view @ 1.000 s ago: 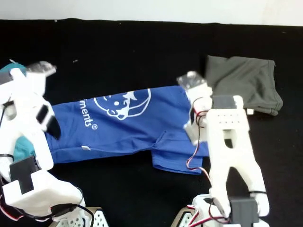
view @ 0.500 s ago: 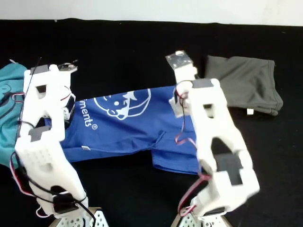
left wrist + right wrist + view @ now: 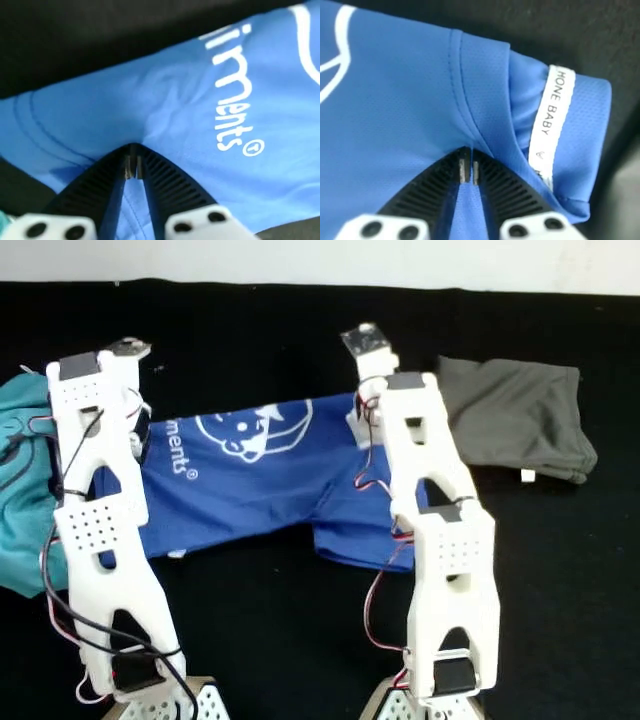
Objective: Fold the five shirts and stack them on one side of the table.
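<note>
Two ends of the blue shirt [image 3: 250, 480], spread on the bench [image 3: 260, 330], are pinched: left gripper [image 3: 134, 167] clamps one end, right gripper [image 3: 469, 170] grips cloth beside the label [image 3: 547, 127]; the folded grey shirt [image 3: 515, 420] lies nearby

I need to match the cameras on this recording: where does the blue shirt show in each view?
High view: the blue shirt lies spread across the middle of the table.
Left wrist view: it lies beneath the left gripper, which pinches it beside the white print.
Right wrist view: it is pinched by the right gripper near a white label.
Shared landmark: the white print.
</note>
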{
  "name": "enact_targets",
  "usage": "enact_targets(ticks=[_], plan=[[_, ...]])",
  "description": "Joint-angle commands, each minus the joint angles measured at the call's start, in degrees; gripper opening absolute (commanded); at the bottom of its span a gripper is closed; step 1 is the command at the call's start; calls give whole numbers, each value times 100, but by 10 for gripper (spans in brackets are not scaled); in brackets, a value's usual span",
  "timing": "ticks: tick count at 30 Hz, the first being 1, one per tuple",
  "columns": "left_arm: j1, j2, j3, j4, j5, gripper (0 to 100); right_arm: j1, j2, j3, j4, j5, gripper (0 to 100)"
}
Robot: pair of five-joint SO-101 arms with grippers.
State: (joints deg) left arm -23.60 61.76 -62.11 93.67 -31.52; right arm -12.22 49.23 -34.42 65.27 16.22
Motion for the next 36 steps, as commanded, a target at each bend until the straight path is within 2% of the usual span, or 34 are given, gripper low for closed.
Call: enact_targets(ticks=[1, 8, 12, 18, 22, 27, 32, 36], plan=[[-92, 84, -998, 123, 193, 8, 198, 435, -884, 312, -62, 26], [-259, 127, -1947, 774, 800, 8, 189, 497, -2782, 2220, -79, 25], [-251, 127, -1578, 791, 800, 8, 180, 532, -3960, 3415, -44, 25], [-259, -286, -875, 800, 800, 8, 163, 497, -4382, 3591, -35, 25], [-251, -1200, 110, 800, 765, 8, 40, 330, -3811, 3600, -35, 22], [-224, -2536, 1974, 677, 747, 9, -13, -945, -2325, 3591, -35, 8], [-251, -3565, 4154, -492, 747, 8, -75, -2281, -541, 3556, -35, 9], [-215, -4374, 5886, -1468, 765, 8, -189, -2800, 470, 3371, -35, 9]])
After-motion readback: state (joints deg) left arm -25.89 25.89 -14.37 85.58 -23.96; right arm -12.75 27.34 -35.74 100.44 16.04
